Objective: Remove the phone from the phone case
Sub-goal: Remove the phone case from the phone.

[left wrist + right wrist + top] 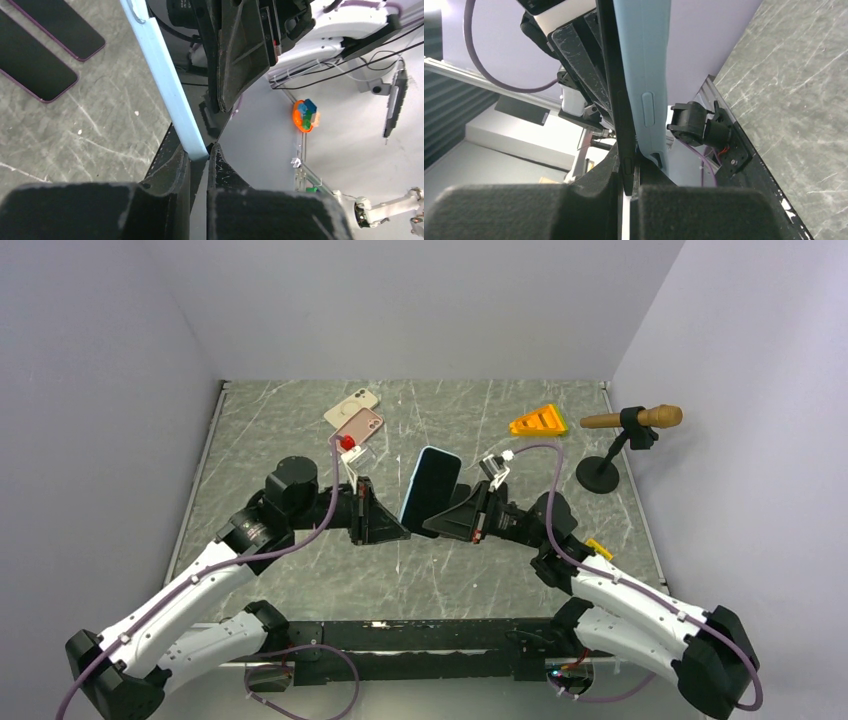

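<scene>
Held roughly flat over the middle of the counter [450, 580], the phone [428, 490] sits in its light-blue phone case [165, 75]. It is pinched at its near end from both sides. Its long axis runs from the fingers toward the far edge, with the dark screen facing up.

The left fingers [170, 160] are clamped on the blue rim at the case's bottom corner. The right fingers [599, 175] meet it from the opposite side and are closed on the same near end. There the black edge of the phone runs into their gap and the blue shell lies just beside it. Whether they grip the phone alone or the case too cannot be told.

Both arms are equally near, tip almost to tip. The phone looks seated along most of the case, so the removal is not yet done. Any separation probably depends on one side holding the shell while the other draws the phone out.

Two other phones [45, 50] lie flat near the far-left corner, close together.
</scene>
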